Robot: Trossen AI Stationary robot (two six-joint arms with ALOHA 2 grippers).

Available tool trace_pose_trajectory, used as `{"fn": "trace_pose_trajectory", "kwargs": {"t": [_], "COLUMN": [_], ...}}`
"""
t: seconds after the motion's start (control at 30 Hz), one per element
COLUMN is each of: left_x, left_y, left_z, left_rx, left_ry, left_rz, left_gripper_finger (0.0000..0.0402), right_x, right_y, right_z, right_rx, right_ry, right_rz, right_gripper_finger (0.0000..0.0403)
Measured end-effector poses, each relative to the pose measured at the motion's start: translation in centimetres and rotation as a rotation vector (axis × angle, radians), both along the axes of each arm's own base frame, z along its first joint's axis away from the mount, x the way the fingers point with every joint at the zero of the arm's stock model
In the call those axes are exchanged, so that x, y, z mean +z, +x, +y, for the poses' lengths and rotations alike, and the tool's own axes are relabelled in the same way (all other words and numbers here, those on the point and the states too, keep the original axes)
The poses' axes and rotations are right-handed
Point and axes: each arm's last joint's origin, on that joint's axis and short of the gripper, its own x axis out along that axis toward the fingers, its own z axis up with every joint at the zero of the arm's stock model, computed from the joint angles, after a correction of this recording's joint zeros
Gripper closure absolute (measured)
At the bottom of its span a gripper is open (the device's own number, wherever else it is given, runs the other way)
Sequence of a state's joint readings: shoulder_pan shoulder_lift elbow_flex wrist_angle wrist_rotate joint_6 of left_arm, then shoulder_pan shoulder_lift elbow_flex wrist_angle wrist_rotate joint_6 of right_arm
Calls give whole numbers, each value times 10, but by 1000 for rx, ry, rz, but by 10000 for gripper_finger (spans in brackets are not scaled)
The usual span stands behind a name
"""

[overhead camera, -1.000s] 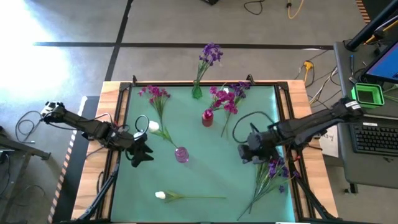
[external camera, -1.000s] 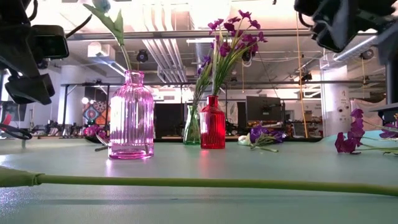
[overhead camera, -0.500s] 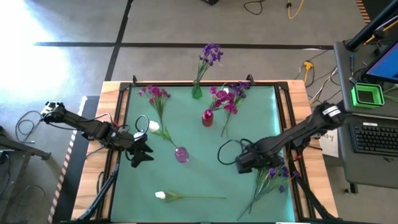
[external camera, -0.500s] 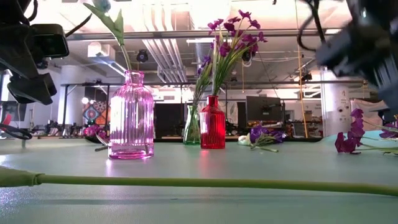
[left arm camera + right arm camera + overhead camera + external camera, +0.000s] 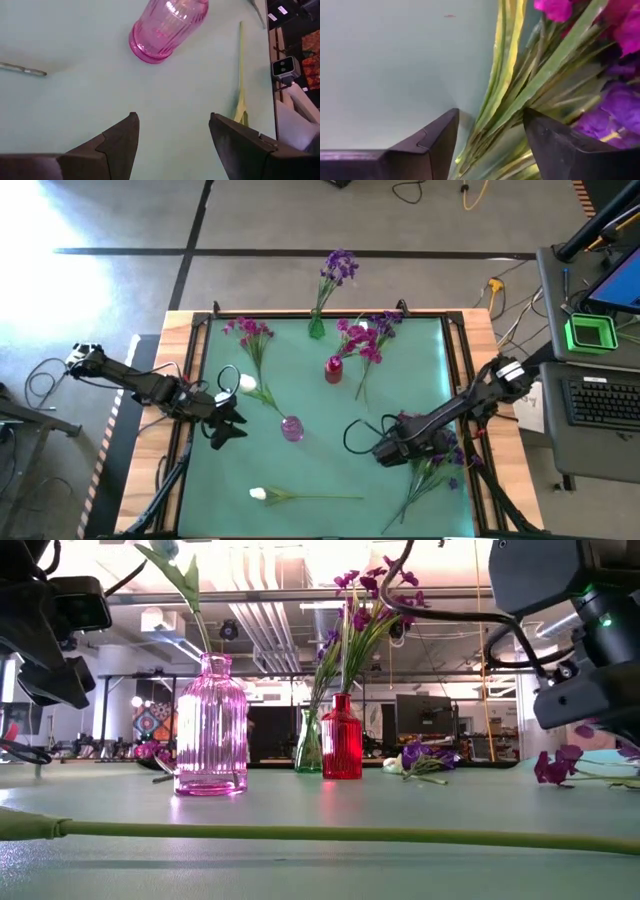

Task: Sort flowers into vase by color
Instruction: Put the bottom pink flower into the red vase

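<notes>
Table surface [image 5: 330, 410]: matte pale-green mat, framed by light wood planks.

Vases, count three, all ribbed glass bottles. Pink vase [image 5: 211, 726] near me on the left half, translucent, fluted, holding one white bud on a leafy stem. Red vase [image 5: 342, 738], smaller, mid-table, holding magenta-pink flowers [image 5: 358, 338]. Green vase [image 5: 316, 328] at the far edge, holding a violet-purple cluster [image 5: 340, 266].

Loose flowers on the mat: one white tulip bud [image 5: 258, 494] with a long thin straight stem near the front edge; one magenta sprig [image 5: 247, 330] at the far left; a purple bunch [image 5: 441, 455] at the right front. All stems plastic-smooth, green.

My right gripper [image 5: 490, 137] is low over the purple bunch; its dark, wedge-shaped fingers stand apart, straddling several flat yellow-green stems and leaves, not pinched onto them yet. Petals look fabric-like, purple and magenta.

My left gripper [image 5: 172, 137] hangs spread and empty above bare mat, just beside the pink vase.
</notes>
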State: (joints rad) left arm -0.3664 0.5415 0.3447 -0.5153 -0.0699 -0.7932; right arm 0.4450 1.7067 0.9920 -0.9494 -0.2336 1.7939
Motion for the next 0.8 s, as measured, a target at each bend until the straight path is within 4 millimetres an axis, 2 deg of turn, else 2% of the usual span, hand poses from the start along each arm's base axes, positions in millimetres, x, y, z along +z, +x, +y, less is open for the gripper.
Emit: {"fn": "trace_pose_trajectory", "kwargs": {"t": [0.23, 0.4, 0.8], "left_x": [0, 0, 0], "left_y": [0, 0, 0], "left_z": [0, 1, 1], "left_rx": [-1, 4, 7], "left_ry": [4, 23, 32], "left_rz": [-1, -7, -11], "left_gripper_finger": [171, 171, 171], "right_x": [5, 7, 3], "right_y": [12, 16, 15], "right_z": [0, -1, -2], "right_rx": [91, 105, 57], "right_ry": [-87, -154, -169], "right_rz": [-127, -158, -161], "right_gripper_finger": [205, 211, 215]}}
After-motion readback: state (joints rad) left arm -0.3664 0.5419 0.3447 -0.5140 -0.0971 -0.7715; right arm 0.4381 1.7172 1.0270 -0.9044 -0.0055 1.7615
